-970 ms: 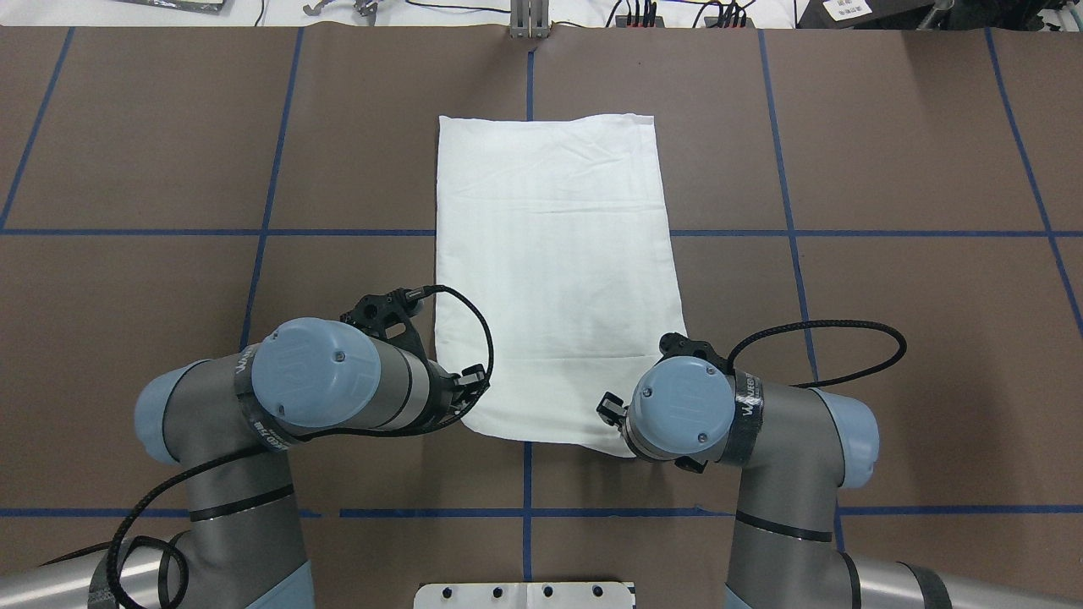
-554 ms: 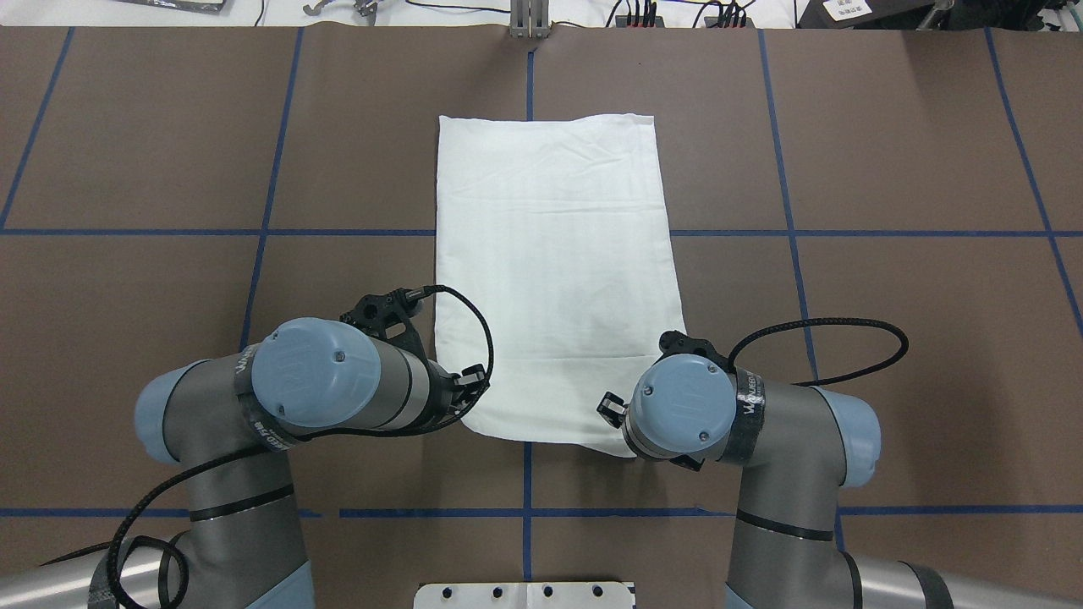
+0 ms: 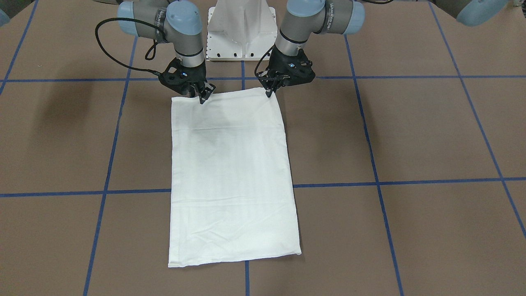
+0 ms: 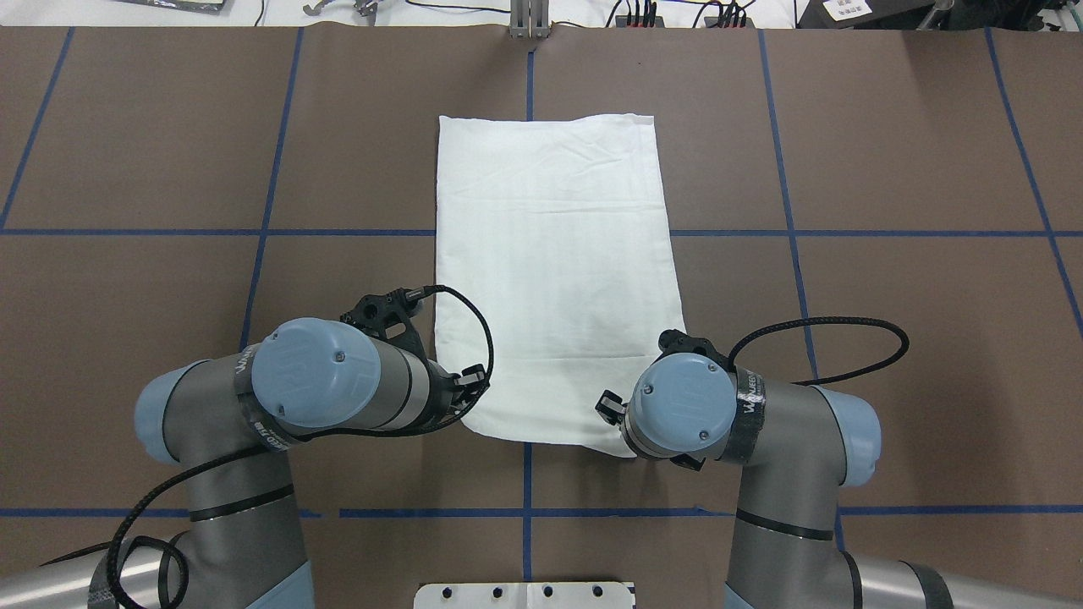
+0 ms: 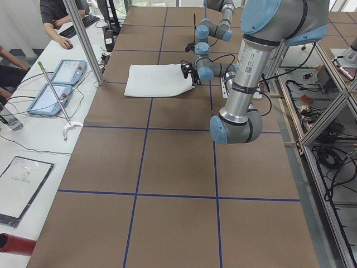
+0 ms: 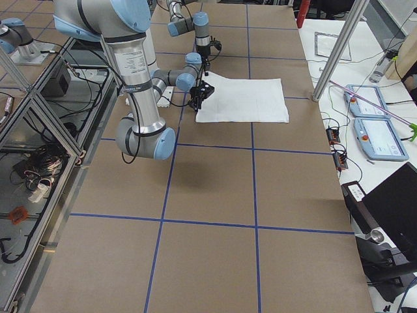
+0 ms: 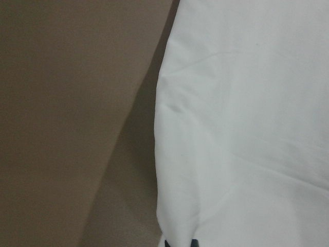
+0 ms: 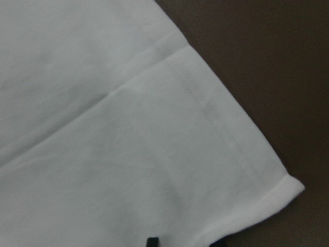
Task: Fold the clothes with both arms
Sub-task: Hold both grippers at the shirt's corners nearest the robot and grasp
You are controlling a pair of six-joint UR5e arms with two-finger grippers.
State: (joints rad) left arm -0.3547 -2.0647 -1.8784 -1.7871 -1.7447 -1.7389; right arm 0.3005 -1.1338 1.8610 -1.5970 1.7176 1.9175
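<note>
At the left of the overhead view, the left arm point(image 4: 313, 385) reaches in over the brown table point(image 4: 127, 127), its wrist turned down at the near left corner of the T-shirt point(image 4: 550, 254). In the front-facing view the left end effector point(image 3: 269, 93) has its fingers drawn in to a narrow point right on that corner, pinching the cloth. Its wrist camera shows the shirt's side edge casting a shadow on the table, with a sliver of dark fingertip point(image 7: 194, 242) at the bottom of the frame.

The T-shirt lies in the middle of the table, between the two arms, folded into one long white rectangle. Its long side runs away from the robot, across one of the blue tape lines point(image 4: 127, 231). It lies flat except for the near left corner, which is held up off the table, with a few faint creases across it, and its near edge slants a little.

On the right, the right arm point(image 4: 744, 414) comes down at the near right corner. The right end effector point(image 3: 200, 96) has its tips at the shirt's edge, and they look slightly parted. Its wrist camera shows the stitched hem point(image 8: 216, 113) and the corner, with one dark tip on top of the cloth. Whether it has actually nipped the fabric I cannot tell.
</note>
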